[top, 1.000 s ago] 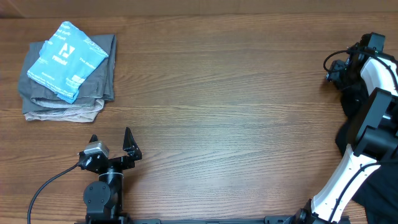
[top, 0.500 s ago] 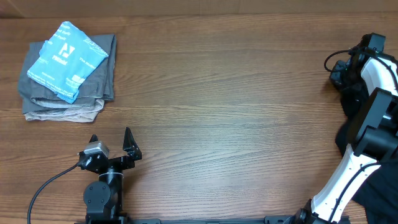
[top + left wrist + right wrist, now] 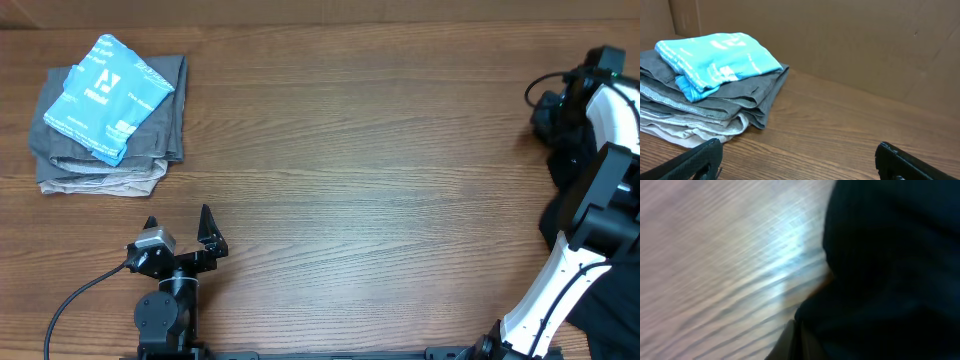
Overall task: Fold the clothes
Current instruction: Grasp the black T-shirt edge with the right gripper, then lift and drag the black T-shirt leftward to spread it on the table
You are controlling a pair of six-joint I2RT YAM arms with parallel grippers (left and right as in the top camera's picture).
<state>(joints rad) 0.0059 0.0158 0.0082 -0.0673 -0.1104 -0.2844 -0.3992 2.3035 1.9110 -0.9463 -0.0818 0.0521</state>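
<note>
Dark garment sits at the table right edge, seemingly touching my right gripper, whose fingers are together; left gripper, fingers apart, is far off.

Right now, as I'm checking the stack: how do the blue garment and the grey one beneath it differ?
The blue garment is bright with white print; the grey garment is plain. The blue garment is smaller and lies askew on the grey garment. Both are folded.

Matt wood-grain table, soft cloth stack
</note>
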